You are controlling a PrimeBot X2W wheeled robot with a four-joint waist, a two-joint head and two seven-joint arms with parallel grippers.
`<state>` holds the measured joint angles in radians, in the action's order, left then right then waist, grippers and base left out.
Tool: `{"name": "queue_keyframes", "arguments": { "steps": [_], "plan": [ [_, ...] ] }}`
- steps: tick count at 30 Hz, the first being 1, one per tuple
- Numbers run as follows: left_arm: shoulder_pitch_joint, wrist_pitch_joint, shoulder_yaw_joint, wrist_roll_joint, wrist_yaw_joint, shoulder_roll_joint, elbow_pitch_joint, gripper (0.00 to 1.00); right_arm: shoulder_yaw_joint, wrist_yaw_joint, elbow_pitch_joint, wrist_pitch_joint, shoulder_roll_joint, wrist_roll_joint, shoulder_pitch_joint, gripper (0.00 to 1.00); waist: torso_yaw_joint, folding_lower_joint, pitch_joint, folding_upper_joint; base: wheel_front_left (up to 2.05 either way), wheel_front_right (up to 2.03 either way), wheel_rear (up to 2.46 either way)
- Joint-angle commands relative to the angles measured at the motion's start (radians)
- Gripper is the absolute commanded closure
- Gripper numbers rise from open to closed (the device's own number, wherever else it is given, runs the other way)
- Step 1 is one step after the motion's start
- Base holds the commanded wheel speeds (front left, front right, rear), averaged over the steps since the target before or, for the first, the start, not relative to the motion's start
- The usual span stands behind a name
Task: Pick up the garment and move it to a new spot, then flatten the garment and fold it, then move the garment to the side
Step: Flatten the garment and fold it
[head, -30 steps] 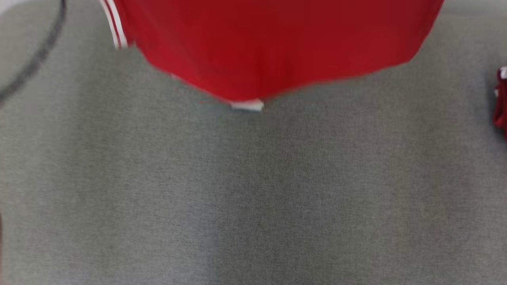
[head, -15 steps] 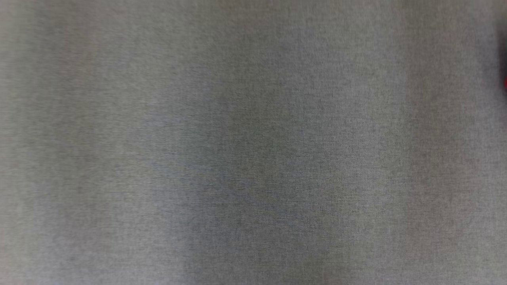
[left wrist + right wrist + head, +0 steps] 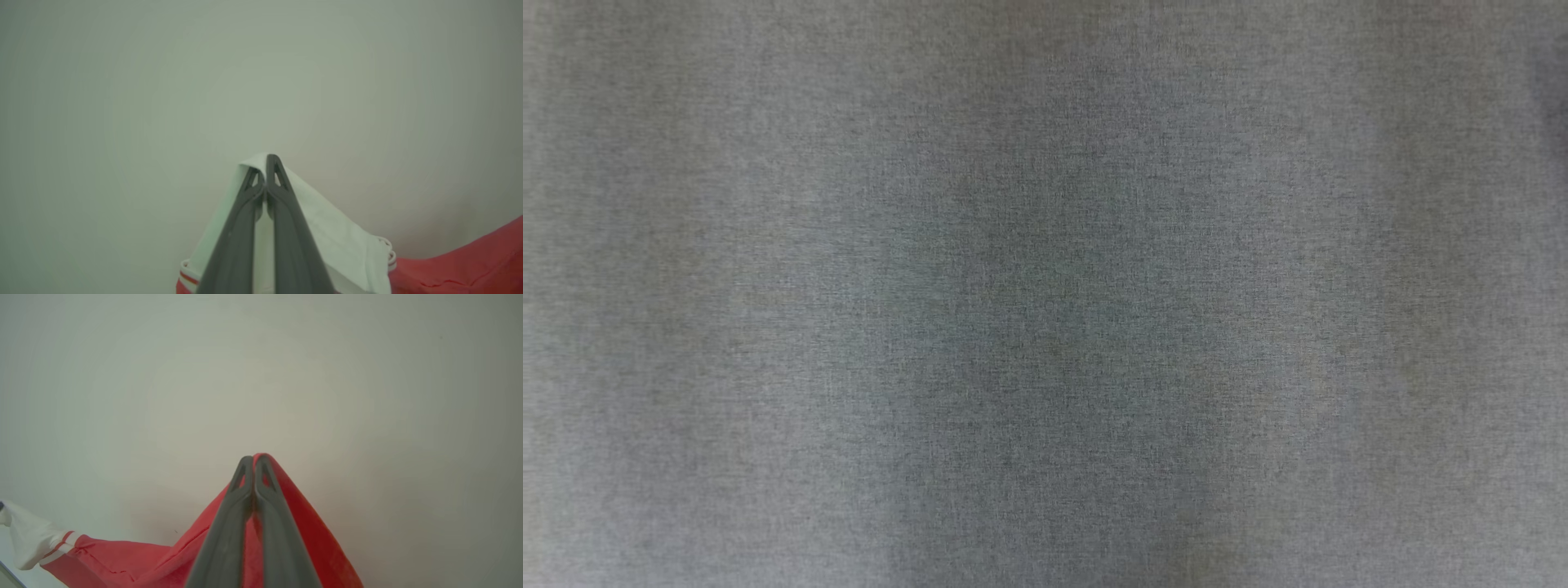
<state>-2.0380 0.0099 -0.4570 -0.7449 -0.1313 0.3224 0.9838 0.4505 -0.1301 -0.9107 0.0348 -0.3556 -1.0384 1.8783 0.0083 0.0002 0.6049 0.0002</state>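
Observation:
The garment is red with white trim and thin striped edging. In the left wrist view my left gripper (image 3: 265, 163) is shut on a white part of the garment (image 3: 343, 241), whose red cloth trails off to the lower right. In the right wrist view my right gripper (image 3: 254, 461) is shut on a red fold of the garment (image 3: 310, 531), which drapes down both sides of the fingers. A white, striped end stretches away at the lower left of that view. Both grippers hold the cloth up against a plain pale wall.
A grey woven cloth surface (image 3: 1045, 327) spreads across the head view, blurred, with a soft darker shadow in its middle. A pale bare wall (image 3: 204, 81) stands behind both grippers.
The head view has shifted: the red garment at the top a second ago has left the picture, as has the small red piece at the right edge. Both grippers stay shut.

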Motion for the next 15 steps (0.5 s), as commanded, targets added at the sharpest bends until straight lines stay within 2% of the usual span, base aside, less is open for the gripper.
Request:
{"name": "queue_keyframes", "arguments": {
  "steps": [1,5,9,15],
  "plan": [
    [0.024,-0.006,-0.014,-0.013,0.002,0.010,-0.012,1.00,0.012,0.000,0.015,-0.001,-0.005,-0.014,-0.027,1.00,0.002,-0.0002,-0.012,-0.0002,0.00,0.00,0.00],
    [0.122,-0.052,-0.043,-0.082,0.002,0.038,-0.066,1.00,0.059,0.000,0.097,-0.010,-0.037,-0.072,-0.130,1.00,0.003,-0.0002,-0.055,-0.0002,0.00,0.00,0.00],
    [0.275,-0.097,-0.055,-0.166,0.002,0.070,-0.148,1.00,0.096,0.000,0.219,-0.030,-0.091,-0.157,-0.298,1.00,0.008,-0.0002,-0.125,-0.0002,0.00,0.00,0.00],
    [0.615,-0.151,-0.078,-0.257,0.002,0.122,-0.330,1.00,0.142,0.000,0.414,-0.071,-0.186,-0.276,-0.625,1.00,0.011,-0.0002,-0.244,-0.0002,0.00,0.00,0.00]
  ]
}}
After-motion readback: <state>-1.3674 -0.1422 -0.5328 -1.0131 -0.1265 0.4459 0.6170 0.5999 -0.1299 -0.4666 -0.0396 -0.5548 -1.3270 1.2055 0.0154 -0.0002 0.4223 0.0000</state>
